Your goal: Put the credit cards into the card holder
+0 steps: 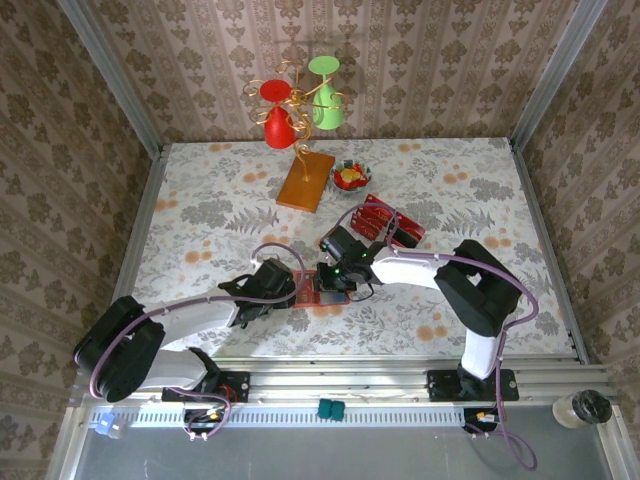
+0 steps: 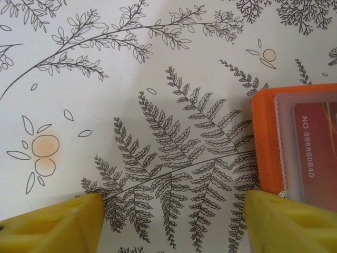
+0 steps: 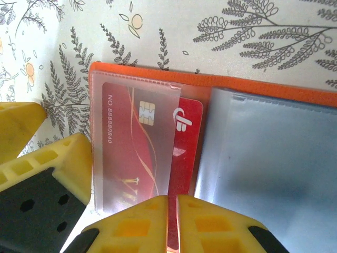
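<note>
The card holder (image 3: 158, 71) lies open on the flowered table (image 2: 131, 63), between both arms. One red card (image 3: 129, 147) lies only partly under its clear pocket. The right gripper (image 3: 172, 199) is clenched on this same card (image 3: 188, 134), whose logo edge still sticks out, beside the grey-blue panel (image 3: 263, 158). Whether it enters the pocket or only slips behind it, I cannot tell surely. The left gripper (image 2: 174, 203) is spread and holds nothing, with one finger right at the holder's orange border.

The risk I see: a further push may jam this card, bend it, or slide the whole holder, because the left finger seems not to pin it firmly.

The remaining cards (image 1: 392, 222) lie just behind the right gripper. A wooden board (image 1: 305, 180), a small bowl (image 1: 351, 177) and a wire stand (image 1: 300, 100) are farther back and block nothing.
</note>
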{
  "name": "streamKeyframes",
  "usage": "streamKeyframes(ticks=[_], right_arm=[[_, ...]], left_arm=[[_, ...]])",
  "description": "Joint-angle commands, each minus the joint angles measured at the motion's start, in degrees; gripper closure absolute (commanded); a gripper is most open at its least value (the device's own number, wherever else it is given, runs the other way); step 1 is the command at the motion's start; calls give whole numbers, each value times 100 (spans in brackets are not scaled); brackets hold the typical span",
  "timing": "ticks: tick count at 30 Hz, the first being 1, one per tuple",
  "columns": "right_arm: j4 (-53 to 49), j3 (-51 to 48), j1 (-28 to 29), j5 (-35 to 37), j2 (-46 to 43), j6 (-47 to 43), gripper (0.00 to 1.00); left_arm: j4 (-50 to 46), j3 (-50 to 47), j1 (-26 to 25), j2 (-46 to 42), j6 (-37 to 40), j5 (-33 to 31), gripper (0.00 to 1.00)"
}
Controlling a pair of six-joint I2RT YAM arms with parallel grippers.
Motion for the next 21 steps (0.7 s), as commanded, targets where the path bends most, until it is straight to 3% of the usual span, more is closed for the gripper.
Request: streamKeyframes(ticks=[1,21], right_arm=[[-228,153,14,208,-158,-167,86],[-220,316,14,151,348,-203,88]], left_arm=[[-65,-47,45,95,14,-49,29],[66,-55,49,221,34,-4,30]])
